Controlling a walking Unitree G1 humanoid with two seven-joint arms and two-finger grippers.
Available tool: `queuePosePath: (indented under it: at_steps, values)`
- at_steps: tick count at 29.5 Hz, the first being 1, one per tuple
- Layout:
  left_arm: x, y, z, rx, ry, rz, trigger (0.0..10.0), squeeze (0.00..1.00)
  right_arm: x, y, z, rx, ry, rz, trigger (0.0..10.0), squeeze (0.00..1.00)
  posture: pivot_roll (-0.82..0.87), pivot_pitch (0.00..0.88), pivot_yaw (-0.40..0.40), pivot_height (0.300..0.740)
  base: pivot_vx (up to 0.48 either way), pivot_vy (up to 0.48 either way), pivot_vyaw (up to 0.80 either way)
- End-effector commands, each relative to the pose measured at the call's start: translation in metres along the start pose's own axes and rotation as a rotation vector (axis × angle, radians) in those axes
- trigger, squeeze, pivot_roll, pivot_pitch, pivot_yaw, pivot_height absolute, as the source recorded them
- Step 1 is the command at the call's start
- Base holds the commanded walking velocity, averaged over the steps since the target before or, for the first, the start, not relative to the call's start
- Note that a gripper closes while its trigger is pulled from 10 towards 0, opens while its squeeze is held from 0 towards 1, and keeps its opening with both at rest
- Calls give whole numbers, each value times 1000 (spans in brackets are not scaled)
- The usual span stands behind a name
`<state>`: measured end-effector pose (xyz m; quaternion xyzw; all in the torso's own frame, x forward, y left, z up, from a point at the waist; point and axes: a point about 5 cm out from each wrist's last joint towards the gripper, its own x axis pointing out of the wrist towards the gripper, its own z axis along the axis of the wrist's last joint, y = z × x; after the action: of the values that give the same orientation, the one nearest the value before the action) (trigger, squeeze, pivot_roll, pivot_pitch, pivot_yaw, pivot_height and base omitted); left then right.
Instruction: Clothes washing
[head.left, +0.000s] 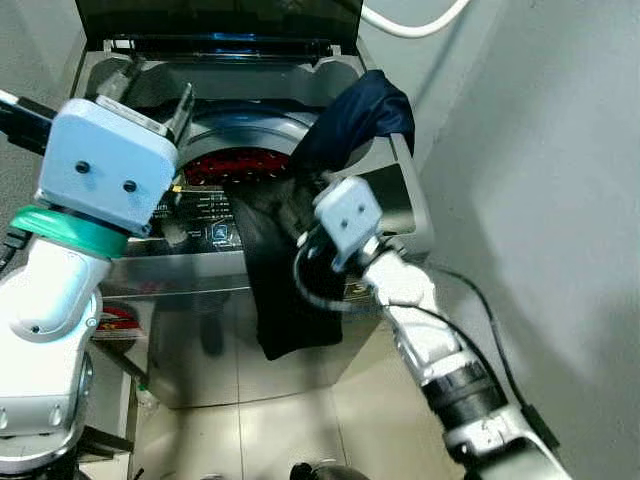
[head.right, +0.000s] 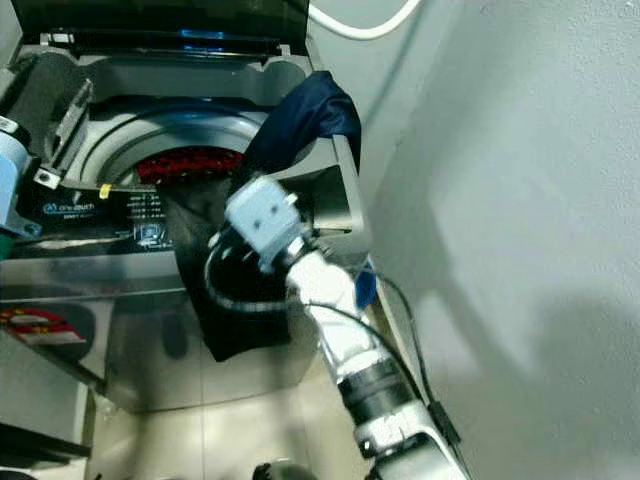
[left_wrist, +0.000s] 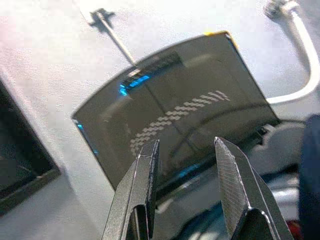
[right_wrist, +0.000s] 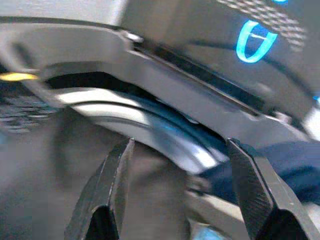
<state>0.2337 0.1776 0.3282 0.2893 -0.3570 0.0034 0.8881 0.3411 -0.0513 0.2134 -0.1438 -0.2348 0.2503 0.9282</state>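
While dark garment (head.left: 290, 260) drapes over washer (head.left: 390, 200) rim, right gripper (right_wrist: 182, 187) hovers open nearby.

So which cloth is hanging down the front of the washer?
The black garment. It drapes over the washing machine's front edge toward the floor, while the navy blue garment sits bunched on the right rim.

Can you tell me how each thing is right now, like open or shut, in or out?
Washing machine lid: open, standing up.
Dark garment: half out, draped over the washer's front edge.
Red clothes: inside the drum.
Left gripper: open, holding nothing.
Right gripper: open, by the drum rim.
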Motion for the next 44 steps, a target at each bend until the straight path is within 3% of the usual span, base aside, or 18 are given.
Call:
queuePosePath:
  at_steps: [1,4,6,7,9,12,14,20,21,26,28,32,34,36,37,39,40,44]
  values:
    - [1,1,-1,-6,-2,19,10000,0,-1,-13,-10,28,65,-81,10000,0,151,59,-58,740,0,0,0]
    - [2,0,-3,-34,4,27,10000,0,2,-26,-10,87,71,-157,10000,0,150,57,-59,740,0,0,0]
    - [0,-6,-8,-117,46,-1,10000,0,6,-36,3,199,-11,-177,10000,0,149,54,-57,740,0,0,0]
    - [0,-6,-8,-117,46,-1,10000,0,6,-36,3,199,-11,-177,10000,0,149,54,-57,740,0,0,0]
    - [-8,-19,-12,-239,98,-77,10000,0,7,-42,16,274,-92,-153,10000,0,147,55,-54,740,0,0,0]
    - [-12,-27,-13,-306,123,-123,10000,0,7,-43,18,293,-105,-144,10000,0,144,57,-53,740,0,0,0]
    - [-23,-39,-8,-408,137,-239,10000,0,7,-49,18,324,-107,-176,10000,0,147,61,-54,740,0,0,0]
    - [-42,-51,-3,-539,170,-424,10000,0,12,-61,26,394,-156,-234,10000,0,157,65,-56,740,0,0,0]
    - [-49,-54,-2,-589,191,-493,10000,0,13,-60,28,399,-168,-217,10000,0,157,65,-56,740,0,0,0]
    - [-68,-60,-4,-671,252,-620,10000,0,15,-52,31,398,-179,-141,10000,0,162,69,-55,740,0,0,0]
    - [-68,-60,-4,-671,252,-620,10000,0,15,-52,31,398,-179,-141,10000,0,162,69,-55,740,0,0,0]
    - [-86,-67,-13,-715,357,-653,10000,0,10,-27,35,408,-192,14,10000,0,160,71,-53,740,0,0,0]
    - [-86,-67,-13,-715,357,-653,10000,0,10,-27,35,408,-192,14,10000,0,160,71,-53,740,0,0,0]
    - [-100,-73,-26,-830,482,-619,10000,0,8,-17,36,417,-193,70,10000,0,160,71,-53,740,0,0,0]
    - [-100,-73,-26,-830,482,-619,10000,0,8,-17,36,417,-193,70,10000,0,160,71,-53,740,0,0,0]
    - [-118,-81,-47,-967,669,-550,10000,0,7,-13,36,426,-193,90,10000,0,161,73,-50,740,0,0,0]
    - [-118,-81,-47,-967,669,-550,10000,0,7,-13,36,426,-193,90,10000,0,161,73,-50,740,0,0,0]
    - [-128,-86,-86,-1018,860,-375,10000,0,9,-12,38,428,-202,89,10000,0,134,70,-36,740,0,0,0]
